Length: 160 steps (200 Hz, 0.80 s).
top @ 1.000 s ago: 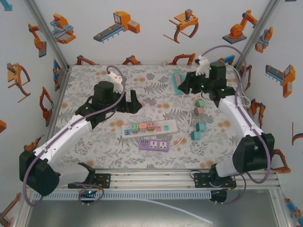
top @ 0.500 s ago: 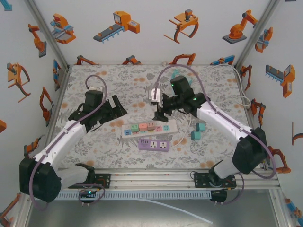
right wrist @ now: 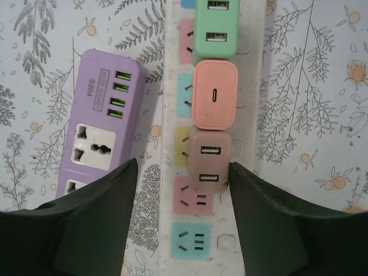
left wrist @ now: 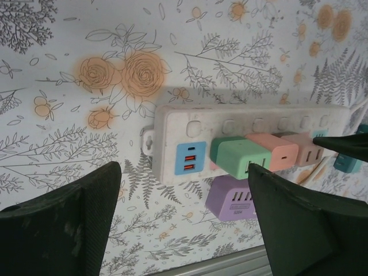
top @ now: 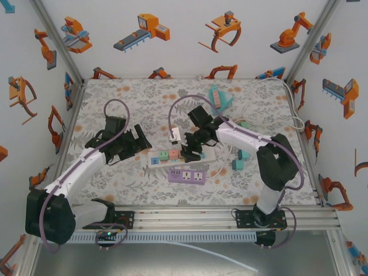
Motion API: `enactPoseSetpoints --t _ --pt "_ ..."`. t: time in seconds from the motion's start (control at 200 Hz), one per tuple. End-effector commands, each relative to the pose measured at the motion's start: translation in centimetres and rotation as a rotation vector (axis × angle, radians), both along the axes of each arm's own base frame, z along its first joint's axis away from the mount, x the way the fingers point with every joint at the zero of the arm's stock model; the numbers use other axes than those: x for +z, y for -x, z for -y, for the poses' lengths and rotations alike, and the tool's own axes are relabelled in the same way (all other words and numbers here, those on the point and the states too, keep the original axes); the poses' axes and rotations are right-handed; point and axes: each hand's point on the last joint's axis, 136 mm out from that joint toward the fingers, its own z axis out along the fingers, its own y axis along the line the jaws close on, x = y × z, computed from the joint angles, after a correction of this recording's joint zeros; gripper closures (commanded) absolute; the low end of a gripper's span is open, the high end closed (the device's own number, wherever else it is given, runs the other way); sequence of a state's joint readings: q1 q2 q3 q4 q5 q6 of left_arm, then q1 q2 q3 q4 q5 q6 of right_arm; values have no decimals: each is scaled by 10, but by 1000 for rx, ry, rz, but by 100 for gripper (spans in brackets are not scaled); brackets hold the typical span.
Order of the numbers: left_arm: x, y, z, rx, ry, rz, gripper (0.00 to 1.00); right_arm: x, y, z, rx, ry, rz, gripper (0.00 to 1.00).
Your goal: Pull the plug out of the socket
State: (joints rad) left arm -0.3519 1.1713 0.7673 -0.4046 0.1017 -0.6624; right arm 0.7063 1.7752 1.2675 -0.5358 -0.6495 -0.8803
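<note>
Two robot arms bend over a white power strip (top: 208,153) lying across the middle of a flower-patterned tabletop (top: 115,98). Three plugs stand side by side in its sockets: a green plug (right wrist: 215,29), a peach plug (right wrist: 215,95) and a dusty-pink plug (right wrist: 209,164).

The right gripper (right wrist: 181,169) hangs directly above the strip. Its jaws are partly open and astride the dusty-pink plug, holding nothing. In the right wrist view, the finger on the left stands clear of the plug. The finger on the right sits at the plug's edge, and whether it touches is hard to tell.

The left gripper (left wrist: 184,172) hovers low at the strip's left end, just short of the blue panel of USB ports. Its jaws are wide apart and empty, and the green plug shows between them.

A purple power strip (top: 187,176) lies just beside the white one on its near side. A loose teal plug (top: 237,165) rests on the tabletop to the right of both strips. A teal power strip (top: 218,96) sits near the far edge.
</note>
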Motion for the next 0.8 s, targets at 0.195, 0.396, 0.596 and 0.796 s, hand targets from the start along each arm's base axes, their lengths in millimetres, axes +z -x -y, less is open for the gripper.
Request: enactPoseSetpoints --t 0.195,0.396,0.596,0.796 --pt "-25 12 -2 -2 0 -78 27 -7 -19 -9 2 56 53 64" --pt "-41 15 8 -43 18 -151 41 -5 -20 -11 7 48 56 73" --pt "-51 12 19 -79 49 -189 47 -3 -21 -15 13 42 48 75" --pt "-65 13 25 -107 63 -235 47 -1 -22 -17 12 40 37 76"
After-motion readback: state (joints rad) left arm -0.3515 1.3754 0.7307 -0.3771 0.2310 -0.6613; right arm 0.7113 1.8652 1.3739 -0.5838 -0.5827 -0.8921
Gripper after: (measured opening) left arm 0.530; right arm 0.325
